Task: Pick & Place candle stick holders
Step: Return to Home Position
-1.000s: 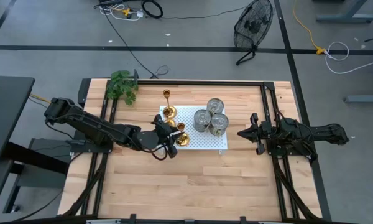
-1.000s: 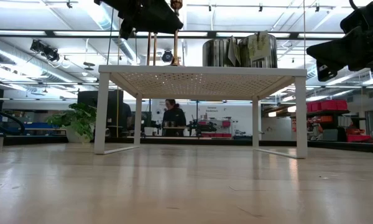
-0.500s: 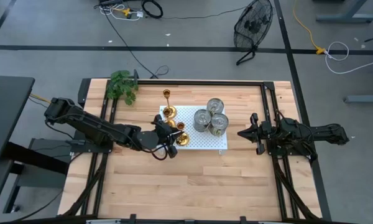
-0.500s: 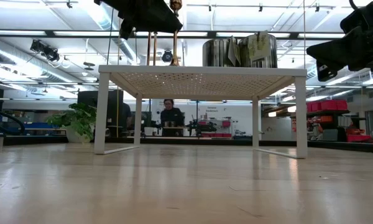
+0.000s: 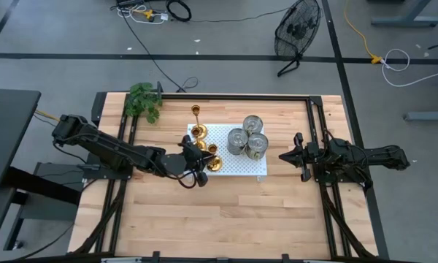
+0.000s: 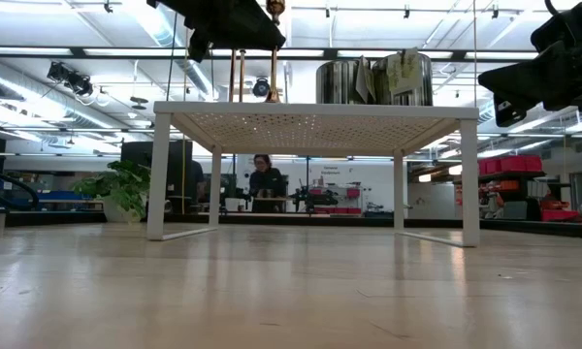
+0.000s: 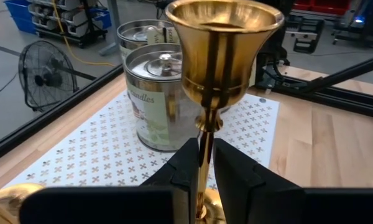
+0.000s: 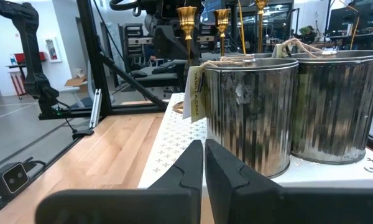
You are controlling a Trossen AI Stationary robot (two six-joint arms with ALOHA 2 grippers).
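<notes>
Three gold candle stick holders show in the high view. One point(image 5: 196, 111) is on the far-left corner of a white perforated shelf point(image 5: 237, 166). One point(image 5: 198, 132) stands near that corner. One point(image 5: 213, 157) is at the shelf's left edge, in my left gripper point(image 5: 204, 155), which is shut on it. In the left wrist view this holder point(image 7: 222, 43) has a wide cup on a slim stem. My right gripper point(image 5: 283, 156) is shut and empty, to the right of the shelf, and its fingers point(image 8: 203, 146) point at the shelf. My left gripper pinches the holder's slim stem point(image 7: 204, 134), below the cup, between its two fingers point(image 7: 188, 163). The fingers come level from the table's left side and lie across the stem. The holder stands upright with its base below the fingers. I cannot tell whether the base rests on the shelf.
Three metal tins point(image 5: 248, 139) stand close together on the far right part of the shelf. A green plant point(image 5: 144, 102) sits at the table's far left corner. Bare wood point(image 5: 226, 219) lies in front of the shelf. A person shows far behind the table point(image 6: 263, 179).
</notes>
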